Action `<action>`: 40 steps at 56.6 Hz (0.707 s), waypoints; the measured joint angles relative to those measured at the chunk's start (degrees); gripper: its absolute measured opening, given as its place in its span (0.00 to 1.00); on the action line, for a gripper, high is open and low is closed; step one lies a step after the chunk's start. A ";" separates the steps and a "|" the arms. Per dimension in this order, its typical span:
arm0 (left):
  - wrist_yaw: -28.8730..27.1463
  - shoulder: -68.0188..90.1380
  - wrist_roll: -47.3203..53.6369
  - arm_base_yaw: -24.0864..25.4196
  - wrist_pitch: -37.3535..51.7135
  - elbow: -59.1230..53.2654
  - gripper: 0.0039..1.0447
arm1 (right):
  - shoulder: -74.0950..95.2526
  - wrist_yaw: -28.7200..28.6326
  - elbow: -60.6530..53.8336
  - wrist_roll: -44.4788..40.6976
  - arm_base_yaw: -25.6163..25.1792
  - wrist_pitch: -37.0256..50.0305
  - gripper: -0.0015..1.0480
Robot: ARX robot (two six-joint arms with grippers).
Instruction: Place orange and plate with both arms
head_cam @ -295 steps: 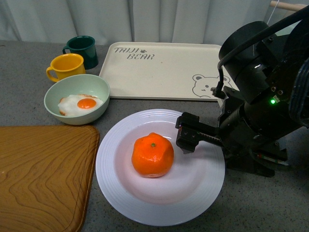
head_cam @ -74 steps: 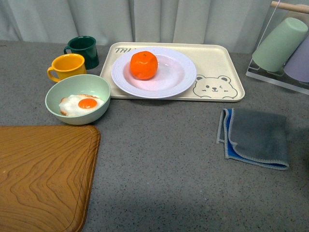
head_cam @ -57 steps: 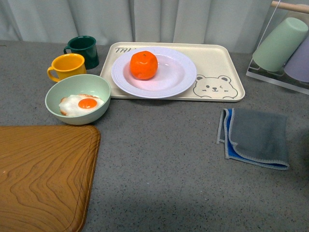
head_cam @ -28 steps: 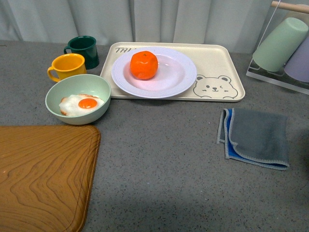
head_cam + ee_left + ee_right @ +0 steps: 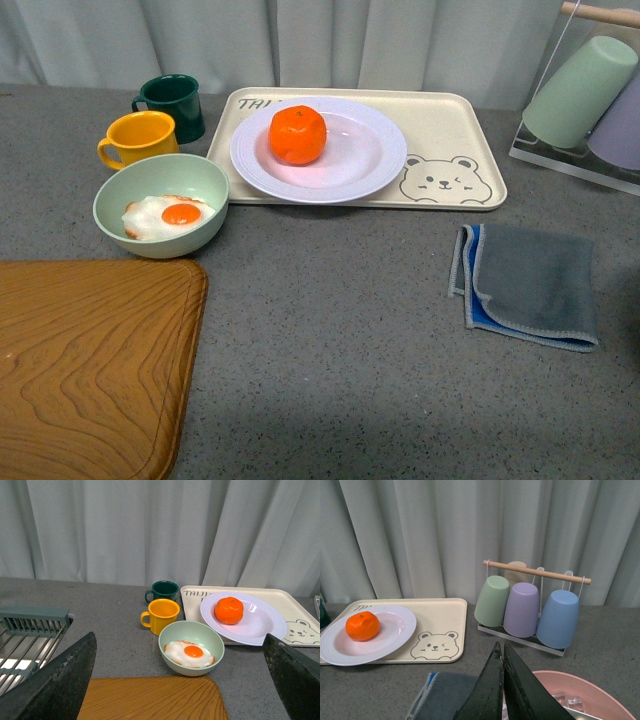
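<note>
A staged kitchen setting: a grey speckled tabletop (image 5: 350, 330) backed by pale curtains (image 5: 150, 530) carries mugs (image 5: 140, 137), a bowl with a fried egg (image 5: 160, 205), a wooden cutting board (image 5: 90, 365), a bear tray (image 5: 450, 150), a folded dishcloth (image 5: 530, 285), a cup-drying rack (image 5: 530, 605) and a dish rack (image 5: 30, 635).

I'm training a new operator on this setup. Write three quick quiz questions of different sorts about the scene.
1. True or false: the bright orange mandarin lies in the pale green bowl.
2. What does the large round white ribbed plate rest on? A) wooden board B) cream rectangular bear tray C) grey folded cloth
3. Fill in: the right gripper's jaws are ____.

Key: 1 false; it lies on the plate. 2 B. 3 shut.
</note>
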 joint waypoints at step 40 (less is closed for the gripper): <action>0.00 0.00 0.00 0.00 0.00 0.00 0.94 | -13.88 -0.02 0.00 0.00 0.02 -13.57 0.01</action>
